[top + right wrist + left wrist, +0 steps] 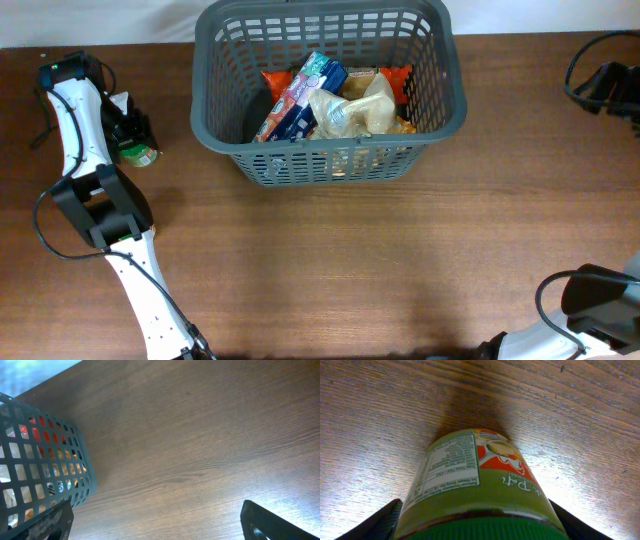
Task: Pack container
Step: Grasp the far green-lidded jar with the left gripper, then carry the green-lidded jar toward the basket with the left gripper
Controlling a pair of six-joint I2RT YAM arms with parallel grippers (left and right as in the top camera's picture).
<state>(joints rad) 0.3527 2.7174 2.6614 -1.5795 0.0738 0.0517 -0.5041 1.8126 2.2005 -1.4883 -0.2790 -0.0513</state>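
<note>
I'd call this a robotics lab bench: a wood-grain table (350, 280), a white robot arm (76, 112) over it, black cabled gear (607, 85) at its edge.

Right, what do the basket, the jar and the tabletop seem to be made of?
Basket: matt dark grey moulded plastic, lattice slots. Jar: glossy, likely cardboard, with printed label; green lid, plastic or metal. Tabletop: brown wood grain, slight sheen, possibly laminate.
</note>
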